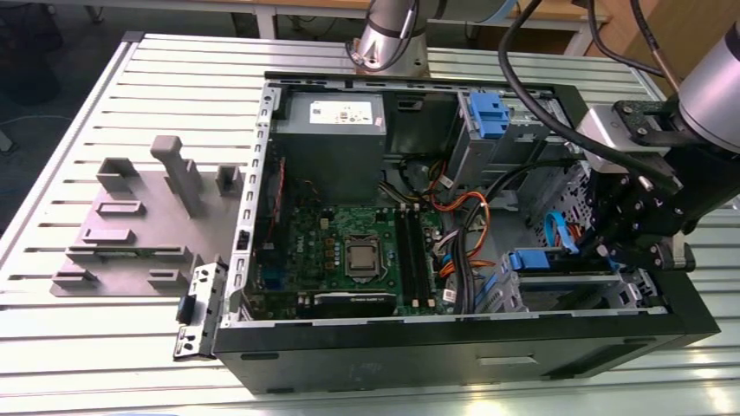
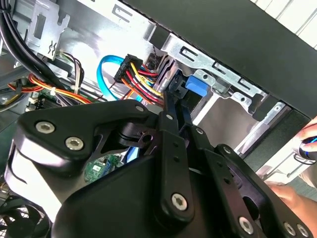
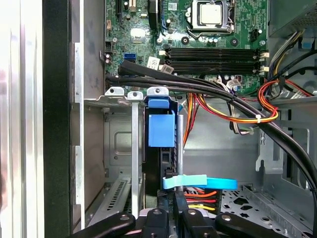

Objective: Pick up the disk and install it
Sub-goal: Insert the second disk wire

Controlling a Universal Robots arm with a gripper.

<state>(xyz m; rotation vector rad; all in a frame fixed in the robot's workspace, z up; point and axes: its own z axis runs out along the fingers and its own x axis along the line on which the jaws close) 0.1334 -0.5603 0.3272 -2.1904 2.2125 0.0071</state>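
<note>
1. Nearest the lens in the second wrist view is the black gripper (image 2: 171, 106); its fingers run together toward a blue tab, and I cannot tell how wide they stand or whether they pinch anything.
2. The disk (image 3: 161, 148) stands on edge in the drive bay, blue carrier tab uppermost, at six o'clock from the processor in the first wrist view.
3. In the exterior view the gripper (image 1: 595, 251) hangs at the open computer case (image 1: 463, 347), at three o'clock from the motherboard (image 1: 347, 251).
4. Judging by its build, the disk is dense, rigid, shock-sensitive; its flat metal faces look slippery, so the carrier edges seem the safer hold.
5. Count: one disk, one gripper, one case, one power supply (image 1: 329, 117).
</note>
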